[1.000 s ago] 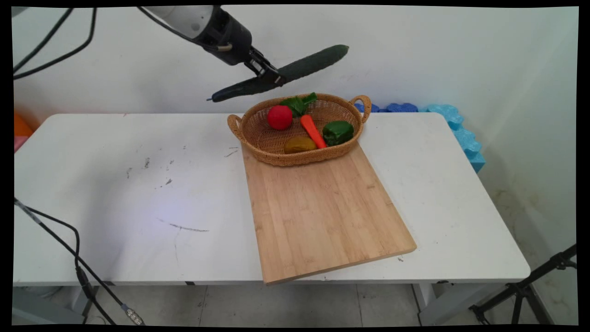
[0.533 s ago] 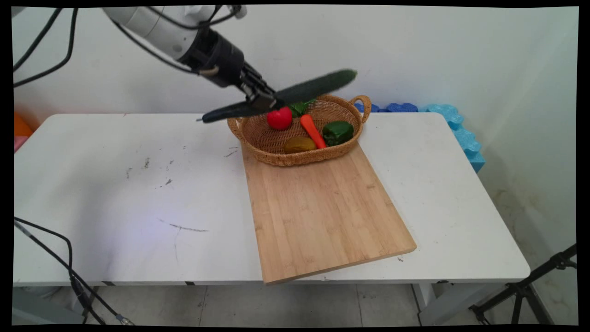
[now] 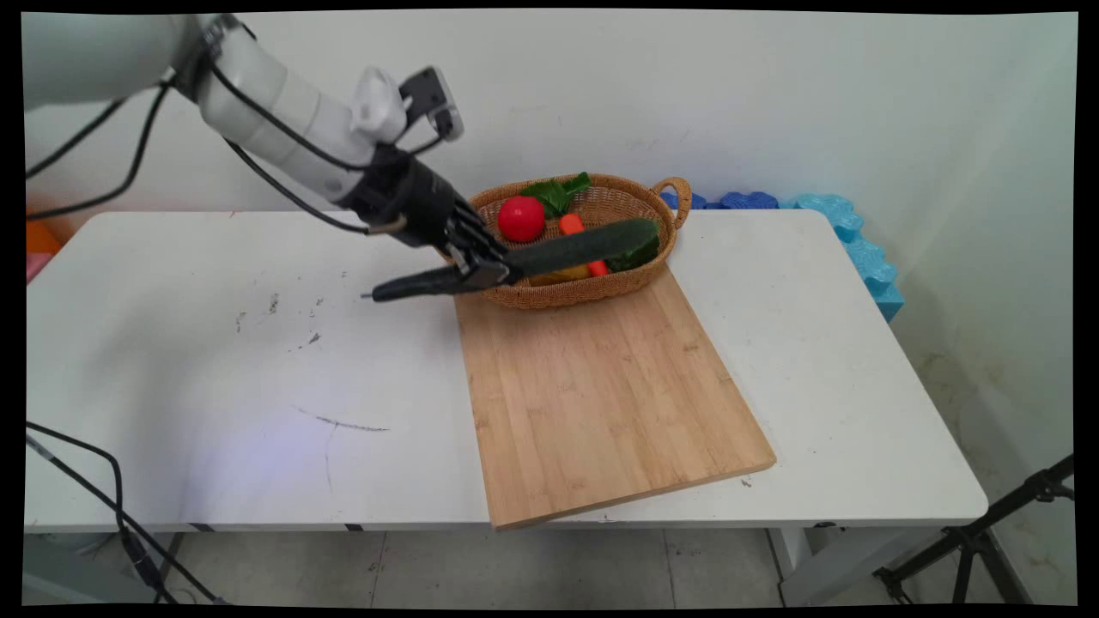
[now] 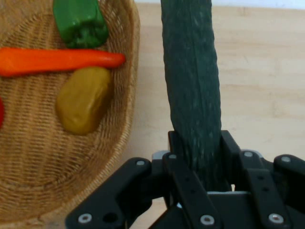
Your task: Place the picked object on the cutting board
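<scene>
Cucumber clamped crosswise in tool, hanging in mid-air by the near rim of basket — thick end reaching across the basket, thin stem end poking out over bare table. Carrying stage, by the look of it: not yet resting on anything. Inside the basket, tomato, carrot, green pepper and potato; cutting board lying just in front. Long overhang both ways — any set-down calling for room along the full length and a level wrist.

Dark green cucumber, tan woven basket, red tomato, orange carrot, green pepper, olive-brown potato, pale wood board.
</scene>
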You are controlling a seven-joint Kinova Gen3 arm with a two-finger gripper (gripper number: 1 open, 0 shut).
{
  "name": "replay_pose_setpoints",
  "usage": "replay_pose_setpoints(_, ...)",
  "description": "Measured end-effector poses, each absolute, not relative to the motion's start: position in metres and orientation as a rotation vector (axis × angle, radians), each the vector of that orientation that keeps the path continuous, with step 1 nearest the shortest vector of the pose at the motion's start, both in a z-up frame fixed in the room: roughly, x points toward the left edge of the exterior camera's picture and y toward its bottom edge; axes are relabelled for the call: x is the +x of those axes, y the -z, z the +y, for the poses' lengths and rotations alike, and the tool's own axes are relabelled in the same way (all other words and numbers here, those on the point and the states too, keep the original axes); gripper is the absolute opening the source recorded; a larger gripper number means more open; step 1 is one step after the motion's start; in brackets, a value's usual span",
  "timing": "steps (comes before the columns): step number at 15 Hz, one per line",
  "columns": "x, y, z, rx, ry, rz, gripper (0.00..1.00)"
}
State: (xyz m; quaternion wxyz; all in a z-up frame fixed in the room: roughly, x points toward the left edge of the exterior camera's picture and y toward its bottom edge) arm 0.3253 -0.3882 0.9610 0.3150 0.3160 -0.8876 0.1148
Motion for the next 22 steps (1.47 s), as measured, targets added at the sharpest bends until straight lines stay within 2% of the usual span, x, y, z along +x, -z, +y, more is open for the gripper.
replay_pose_setpoints(10, 0.291, -0.886, -0.417, 0.885, -0.277, -2.393, 0.0)
replay_pose_setpoints(22, 0.264, -0.848, -0.439, 0.834, -0.252, -2.452, 0.0)
